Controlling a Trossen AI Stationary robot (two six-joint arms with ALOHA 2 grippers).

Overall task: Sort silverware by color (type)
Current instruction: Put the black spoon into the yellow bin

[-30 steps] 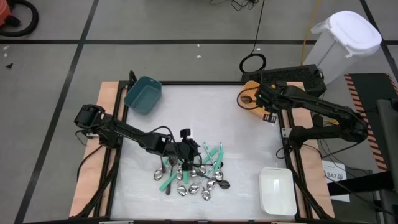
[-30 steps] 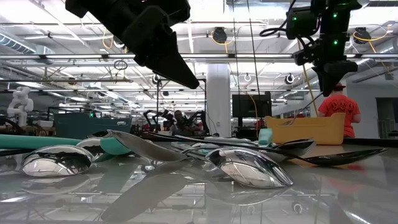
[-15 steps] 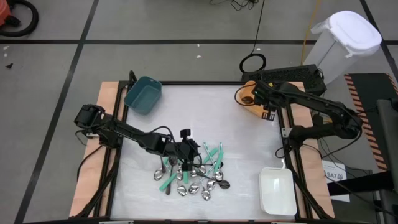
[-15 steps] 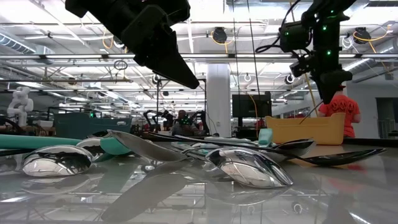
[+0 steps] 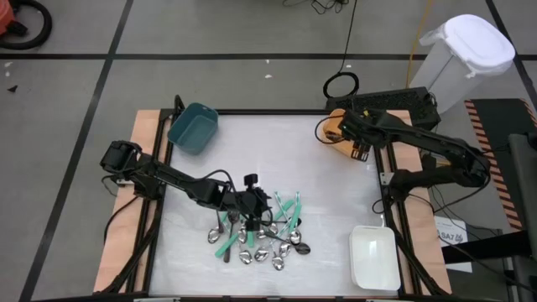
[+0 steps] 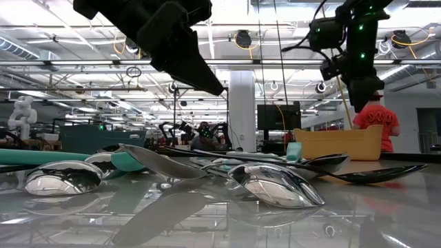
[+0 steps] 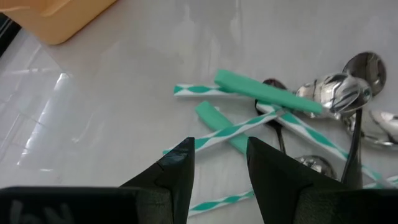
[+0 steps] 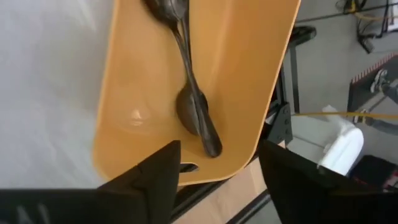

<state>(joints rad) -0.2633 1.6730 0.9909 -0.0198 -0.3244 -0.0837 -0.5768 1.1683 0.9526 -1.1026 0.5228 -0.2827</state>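
At the far left of the white bench [image 5: 319, 168] sits the empty teal plastic bin [image 5: 193, 127]. The left tool [image 7: 217, 163] hovers just above the pile of silverware [image 5: 260, 233], its two dark fingers partly apart with nothing between them. Directly ahead of it lie flat teal-green plastic handles [image 7: 264, 94] and green-and-white striped sticks [image 7: 236, 130], crossing over shiny steel spoons [image 7: 336, 90].

I judge the plastic pieces light and slightly flexible; the steel spoons are stiff, slick and lie nearly flush with the glossy bench. A pinch across a handle's narrow middle, where it bridges another piece, looks safest.

Further right, the right tool [image 8: 217, 163] hangs over the orange plastic bin [image 5: 336, 134], fingers spread wide and empty; two dark metal spoons [image 8: 193, 106] lie inside. A white bin [image 5: 373, 256] stands at the near right corner.
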